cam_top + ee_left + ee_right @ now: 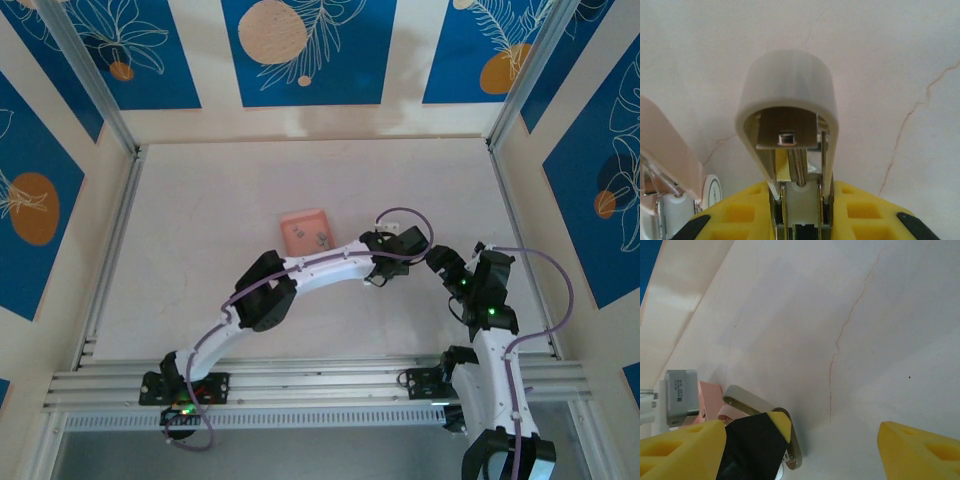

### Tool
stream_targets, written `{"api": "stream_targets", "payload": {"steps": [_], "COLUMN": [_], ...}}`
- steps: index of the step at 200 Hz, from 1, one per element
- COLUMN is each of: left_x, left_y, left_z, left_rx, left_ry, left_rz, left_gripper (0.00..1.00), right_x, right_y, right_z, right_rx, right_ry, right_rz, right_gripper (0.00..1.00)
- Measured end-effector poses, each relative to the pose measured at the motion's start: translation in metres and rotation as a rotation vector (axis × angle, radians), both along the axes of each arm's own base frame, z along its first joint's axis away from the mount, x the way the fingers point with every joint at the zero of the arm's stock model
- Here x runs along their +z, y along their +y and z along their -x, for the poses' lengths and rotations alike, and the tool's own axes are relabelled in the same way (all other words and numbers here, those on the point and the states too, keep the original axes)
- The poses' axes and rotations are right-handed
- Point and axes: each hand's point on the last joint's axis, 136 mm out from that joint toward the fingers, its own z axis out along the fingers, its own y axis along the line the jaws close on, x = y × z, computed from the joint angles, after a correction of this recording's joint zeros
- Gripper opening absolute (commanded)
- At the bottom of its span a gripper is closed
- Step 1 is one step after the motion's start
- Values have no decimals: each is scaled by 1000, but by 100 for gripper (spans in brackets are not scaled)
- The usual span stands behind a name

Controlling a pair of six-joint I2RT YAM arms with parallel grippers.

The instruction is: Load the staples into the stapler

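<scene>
The stapler [402, 226] is a pale beige body with its top swung open. My left gripper [385, 255] is shut on it just right of the table's middle. In the left wrist view the yellow fingers [735, 215] clamp the metal channel, with the rounded cover [787, 75] standing above and a spring rod running down the channel. The staples [318, 238] lie as small grey bits in the salmon-pink tray [298, 218], left of the stapler. My right gripper [437, 258] hangs open just right of the stapler, nothing between its fingers [680, 450]. The stapler's rim [747, 401] sits near its left finger.
Aluminium rails [110, 260] and patterned walls enclose the white cracked tabletop [250, 180]. The two wrists sit close together around the stapler. The tray's pink corner [710, 392] appears beyond the left arm's grey wrist block [682, 395].
</scene>
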Motion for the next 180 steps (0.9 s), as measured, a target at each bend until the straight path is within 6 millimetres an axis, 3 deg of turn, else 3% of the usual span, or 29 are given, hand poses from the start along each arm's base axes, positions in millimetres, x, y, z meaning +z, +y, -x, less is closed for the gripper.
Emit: {"api": "stream_targets", "payload": {"steps": [50,135,180], "left_x": [-7,-10,-8], "left_y": [6,6,4], "left_z": [0,0,-2], "left_rx": [35,43,10], "left_ry": [8,11,-10], "left_rz": [-22,-20,-32], "left_gripper": [7,33,40], "right_x": [0,0,0], "right_y": [1,2,2], "right_z": [0,0,0], "right_rx": [3,8,9], "right_ry": [-1,-2,-1], "right_rz": [-2,-6,-11], "right_gripper": [79,79,79]}}
